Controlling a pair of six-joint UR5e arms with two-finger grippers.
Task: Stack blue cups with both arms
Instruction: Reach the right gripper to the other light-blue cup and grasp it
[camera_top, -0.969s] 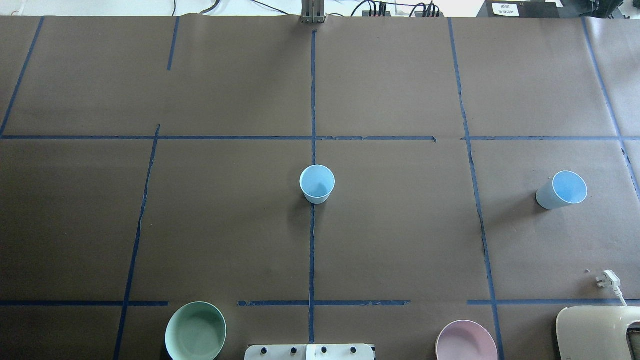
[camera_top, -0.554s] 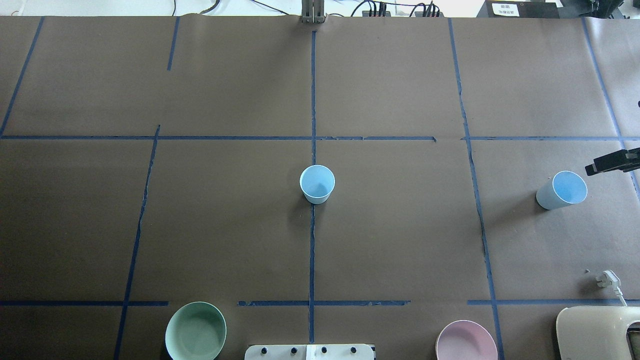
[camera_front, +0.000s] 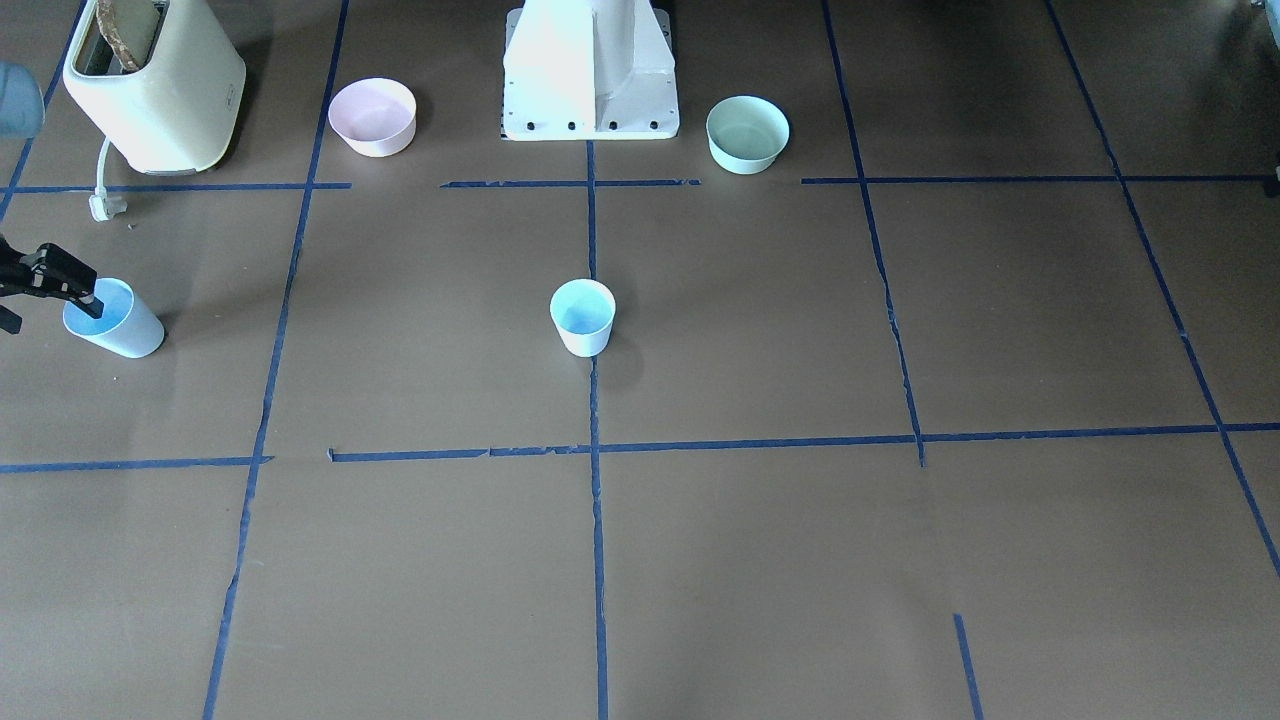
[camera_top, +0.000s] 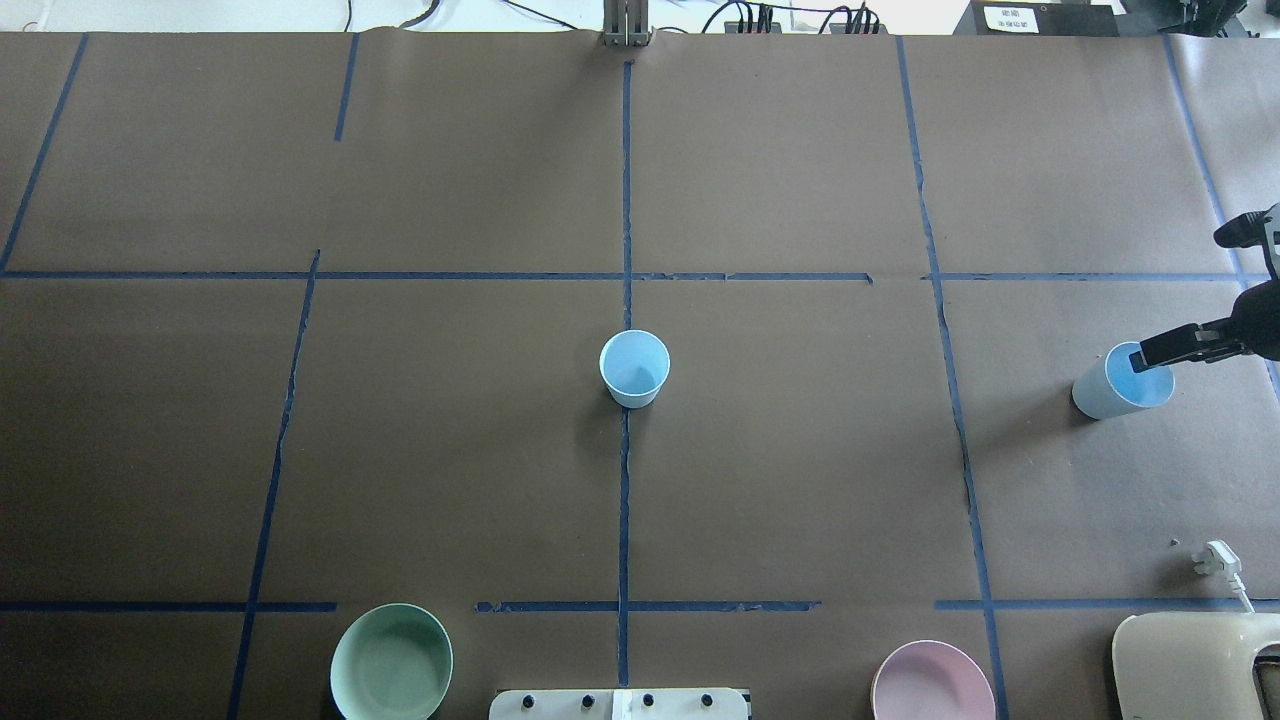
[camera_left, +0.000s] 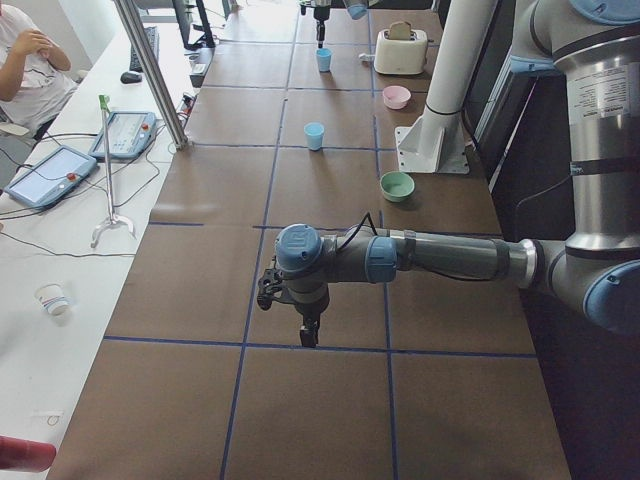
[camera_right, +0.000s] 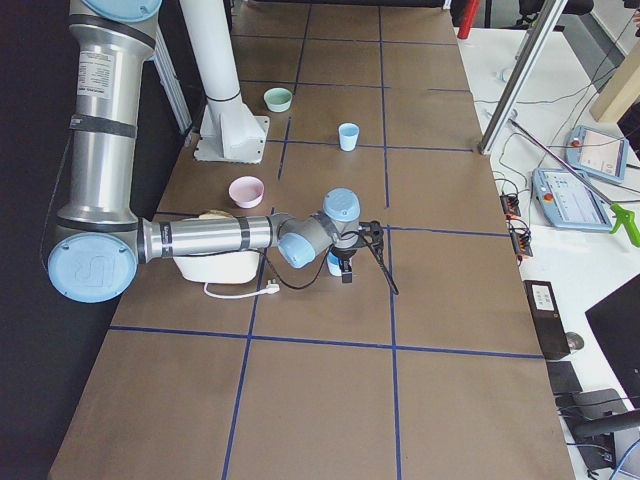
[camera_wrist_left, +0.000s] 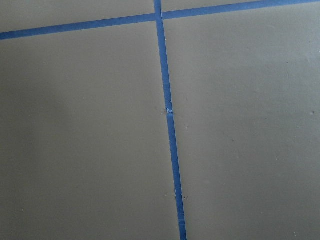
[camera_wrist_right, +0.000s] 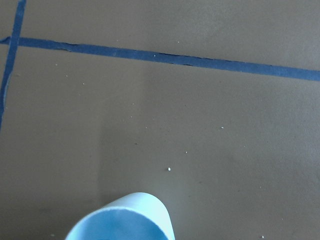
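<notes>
- While the right end effector (camera_top: 1170, 352) hangs at the table's (camera_top: 800, 480) 3 o'clock edge in the overhead view, its jaws look spread and grip nothing: one finger (camera_front: 72, 282) sits over the mouth of the right blue cup (camera_top: 1105, 395).
- Centre blue cup (camera_top: 634, 368) stands upright, well apart, at 9 o'clock from that cup.
- Left end effector (camera_left: 309, 335) hovers over the table; its opening cannot be told.

a brown paper-covered desk (camera_top: 800, 470) carries a pale-blue tapered plastic cup (camera_top: 634, 368) centrally and a second pale-blue cup (camera_top: 1100, 398) rightward. a mint-green bowl (camera_top: 391, 663), pink bowl (camera_top: 932, 685) and cream toaster (camera_top: 1190, 665) stand nearer the robot.
</notes>
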